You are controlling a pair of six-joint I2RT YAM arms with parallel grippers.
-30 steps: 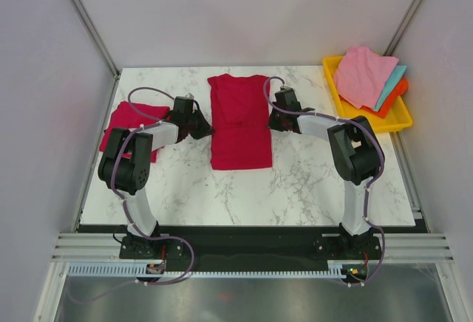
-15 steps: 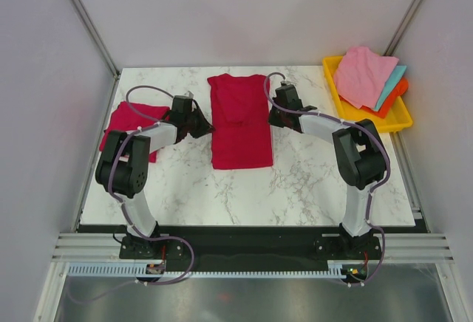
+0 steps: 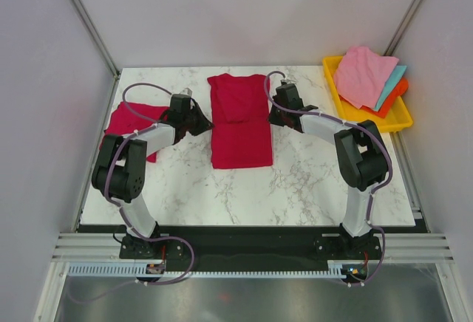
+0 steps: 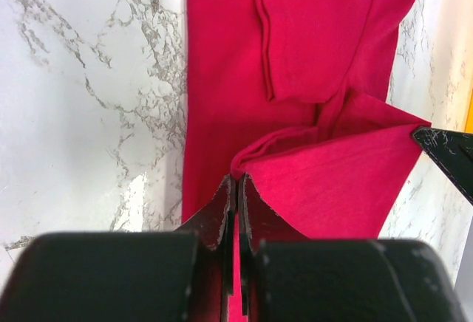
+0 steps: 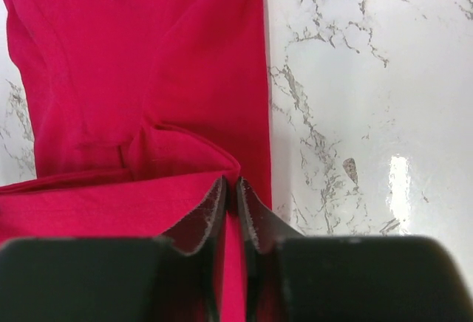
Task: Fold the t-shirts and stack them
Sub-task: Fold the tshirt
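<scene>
Both arms have slid a little toward the top of the overhead view since a second ago, their wrists now higher along the long t-shirt [image 3: 240,134]. We see each arm bent at a raised elbow, its forearm angled inward toward the centre of the frame. The left gripper [image 3: 199,119] meets the shirt's left edge and the right gripper [image 3: 275,115] meets its right edge. In the wrist views, the left gripper [image 4: 236,182] is pinched tight on a raised fold of the cloth [image 4: 295,41]. The right gripper [image 5: 230,183] nips the hem [image 5: 111,56] with only a sliver between its tips. This crimson shirt lies as a narrow, soft, faintly creased strip on the glossy veined marble table [image 3: 325,182]. A second folded t-shirt [image 3: 126,119] rests at centre left.
</scene>
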